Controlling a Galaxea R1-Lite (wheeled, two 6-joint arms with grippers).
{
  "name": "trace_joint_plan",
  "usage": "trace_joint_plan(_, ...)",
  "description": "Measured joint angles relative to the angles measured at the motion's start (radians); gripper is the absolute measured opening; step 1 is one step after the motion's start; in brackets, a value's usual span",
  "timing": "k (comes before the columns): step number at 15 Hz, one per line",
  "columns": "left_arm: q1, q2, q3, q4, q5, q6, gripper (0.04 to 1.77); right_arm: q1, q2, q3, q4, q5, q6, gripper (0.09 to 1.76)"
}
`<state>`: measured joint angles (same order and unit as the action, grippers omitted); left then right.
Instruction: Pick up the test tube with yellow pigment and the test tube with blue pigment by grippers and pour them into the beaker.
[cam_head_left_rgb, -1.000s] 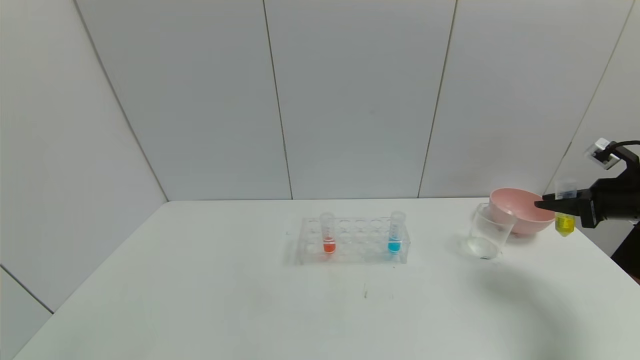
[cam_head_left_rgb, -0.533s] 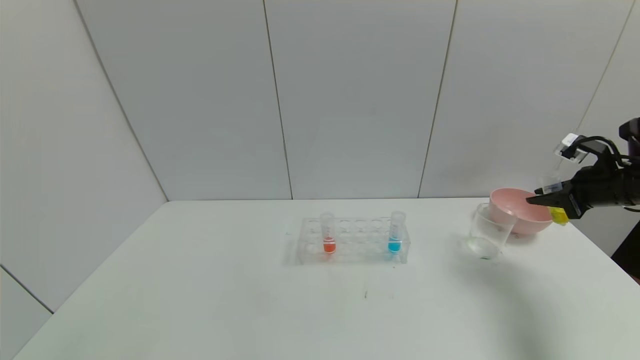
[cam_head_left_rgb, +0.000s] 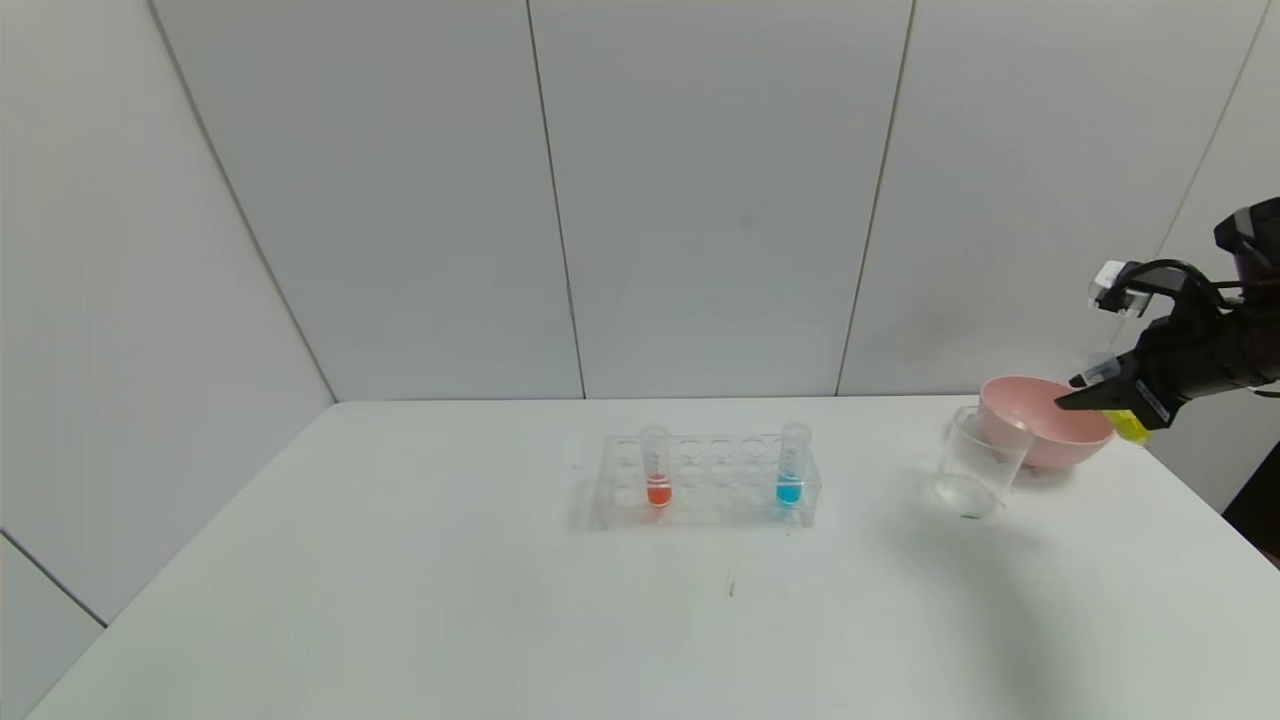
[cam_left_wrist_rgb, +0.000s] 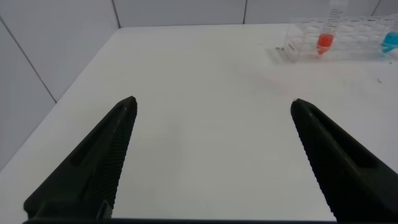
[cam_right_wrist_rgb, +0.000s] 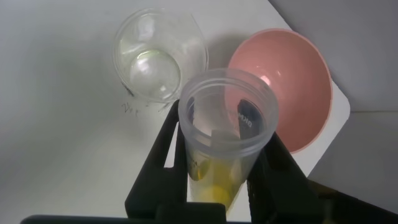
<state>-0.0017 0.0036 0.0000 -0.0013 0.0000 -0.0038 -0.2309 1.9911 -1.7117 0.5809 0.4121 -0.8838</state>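
- Right gripper (cam_head_left_rgb: 1085, 398) clamped the test tube with yellow pigment (cam_right_wrist_rgb: 225, 134), tilted, over pink bowl (cam_head_left_rgb: 1040, 425) rim.
- Beaker (cam_head_left_rgb: 975, 462) stood just beyond its fingertips, bare table (cam_head_left_rgb: 500, 600) below.
- Left gripper (cam_left_wrist_rgb: 211, 155) was spread wide.

The right gripper (cam_head_left_rgb: 1085, 395) is raised at the far right side of the worktop (cam_head_left_rgb: 500, 600), its black arm reaching in from the right edge and sloping down toward the fingertips. A small white box sits on top of the wrist. Its two flat black fingers (cam_right_wrist_rgb: 163, 163) are clamped on the test tube with yellow pigment (cam_right_wrist_rgb: 225, 134), which is tilted in the grip. The left gripper (cam_left_wrist_rgb: 211, 109) points nearly level, raised above the height of the worktop, fingers spread wide apart with nothing between them.
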Motion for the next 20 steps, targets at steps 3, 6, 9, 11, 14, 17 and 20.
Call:
trace_joint_plan(3,0.000,0.000,0.000,0.000,0.000,0.000,1.76,0.016,0.020,-0.106,0.157,-0.071,-0.058,0.59)
trace_joint_plan(6,0.000,0.000,0.000,0.000,0.000,0.000,1.76,0.029,0.055,-0.219,0.263,-0.142,-0.103,0.59)
trace_joint_plan(9,0.000,0.000,0.000,0.000,0.000,0.000,1.76,0.056,0.091,-0.264,0.277,-0.213,-0.120,0.59)
trace_joint_plan(11,0.000,0.000,0.000,0.000,0.000,0.000,1.76,0.082,0.108,-0.275,0.269,-0.259,-0.129,0.59)
trace_joint_plan(14,0.000,0.000,0.000,0.000,0.000,0.000,1.76,0.114,0.127,-0.280,0.254,-0.311,-0.137,0.59)
trace_joint_plan(17,0.000,0.000,0.000,0.000,0.000,0.000,1.76,0.135,0.137,-0.285,0.227,-0.381,-0.170,0.59)
trace_joint_plan(20,0.000,0.000,0.000,0.000,0.000,0.000,1.76,0.154,0.140,-0.286,0.217,-0.440,-0.182,0.59)
